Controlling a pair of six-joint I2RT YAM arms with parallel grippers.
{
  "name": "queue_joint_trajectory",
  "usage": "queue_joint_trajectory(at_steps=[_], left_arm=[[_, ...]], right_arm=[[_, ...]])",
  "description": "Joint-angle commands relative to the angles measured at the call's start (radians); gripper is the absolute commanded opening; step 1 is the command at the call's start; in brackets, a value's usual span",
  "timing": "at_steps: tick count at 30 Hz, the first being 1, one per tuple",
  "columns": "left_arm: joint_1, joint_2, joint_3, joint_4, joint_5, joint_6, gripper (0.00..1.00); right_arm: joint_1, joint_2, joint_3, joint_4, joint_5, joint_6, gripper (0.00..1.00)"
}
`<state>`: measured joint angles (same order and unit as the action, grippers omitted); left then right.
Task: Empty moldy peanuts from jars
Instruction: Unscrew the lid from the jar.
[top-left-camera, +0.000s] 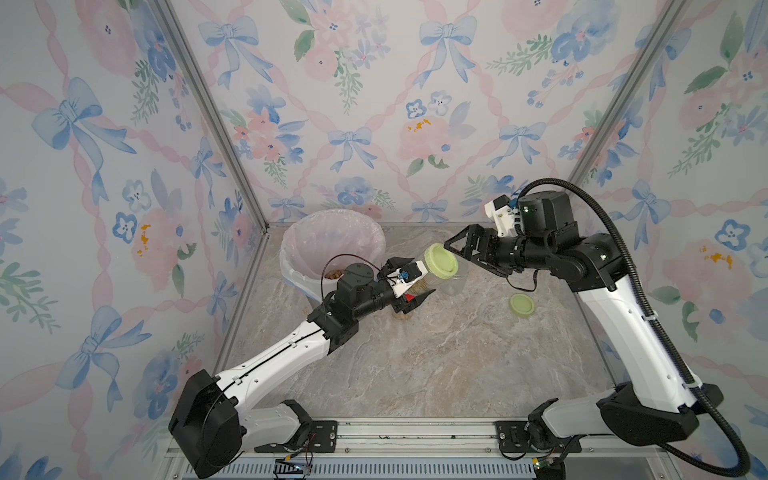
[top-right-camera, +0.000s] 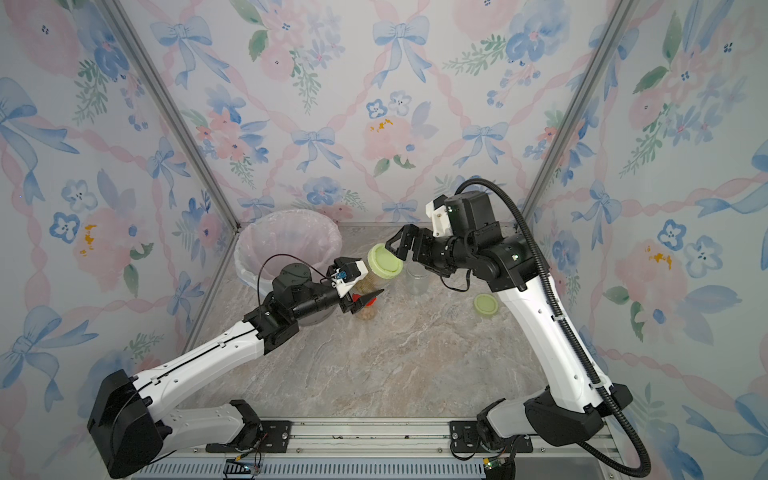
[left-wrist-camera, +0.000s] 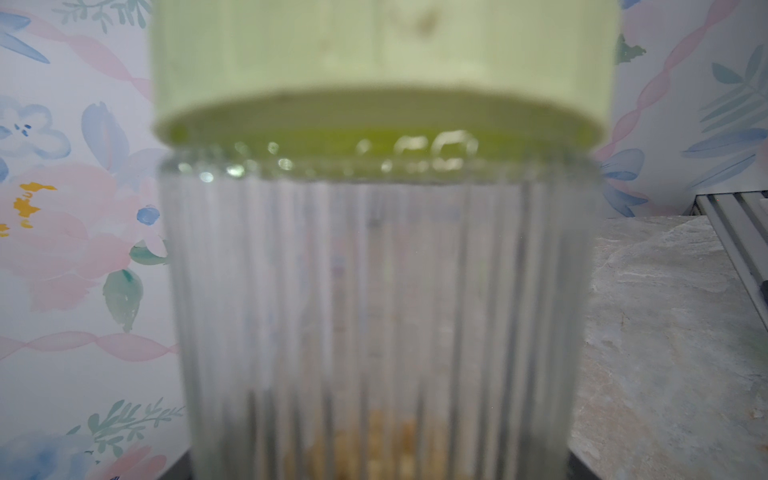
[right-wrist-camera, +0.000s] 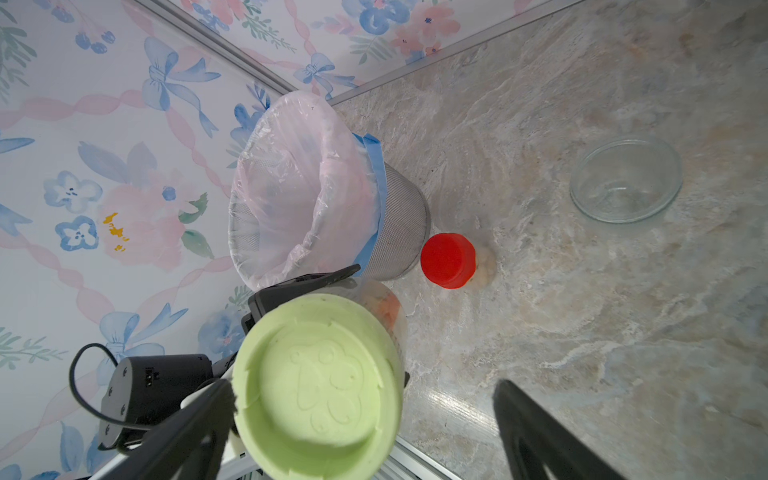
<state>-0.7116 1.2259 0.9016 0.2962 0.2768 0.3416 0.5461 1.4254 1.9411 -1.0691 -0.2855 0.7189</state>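
While our left gripper (top-left-camera: 412, 281) clamps the tilted jar (top-left-camera: 430, 283) by its body above the desk (top-left-camera: 415, 365), peanuts (left-wrist-camera: 376, 440) sealed inside, our right gripper (top-left-camera: 457, 252) comes wide open and empty toward its green lid (top-left-camera: 440, 260), presumably to unscrew it before we dump into the bin (top-left-camera: 287, 249)

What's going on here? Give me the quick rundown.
The left claw holds a green-lidded jar of moldy peanuts, tilted toward the right arm. The right claw is open, nearing its lid but not yet around it. An empty jar stands open on the table, a loose lid lying nearby. A red-lidded jar stands shut beside the lined bin, which has some peanuts at the bottom.
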Motion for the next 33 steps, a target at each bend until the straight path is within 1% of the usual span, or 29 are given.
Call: queue_joint_trajectory(at_steps=[1, 7, 10, 17, 23, 33], left_arm=[[-0.002, -0.002, 0.042, 0.071, -0.010, 0.017, 0.00], [-0.005, 0.004, 0.047, 0.063, -0.021, 0.024, 0.00], [-0.011, 0.010, 0.051, 0.054, -0.041, 0.034, 0.00], [-0.016, 0.014, 0.056, 0.045, -0.046, 0.039, 0.00], [-0.017, 0.013, 0.055, 0.041, -0.048, 0.042, 0.00], [-0.017, 0.019, 0.059, 0.039, -0.044, 0.042, 0.00]], right_arm=[[0.019, 0.000, 0.055, -0.048, 0.031, 0.016, 0.99], [0.049, 0.016, 0.057, -0.049, 0.052, 0.022, 1.00], [0.074, 0.024, 0.062, -0.063, 0.098, 0.018, 1.00], [0.084, 0.028, 0.052, -0.053, 0.129, 0.014, 1.00], [0.114, 0.054, 0.070, -0.058, 0.135, 0.013, 0.99], [0.135, 0.071, 0.065, -0.058, 0.163, -0.004, 0.99]])
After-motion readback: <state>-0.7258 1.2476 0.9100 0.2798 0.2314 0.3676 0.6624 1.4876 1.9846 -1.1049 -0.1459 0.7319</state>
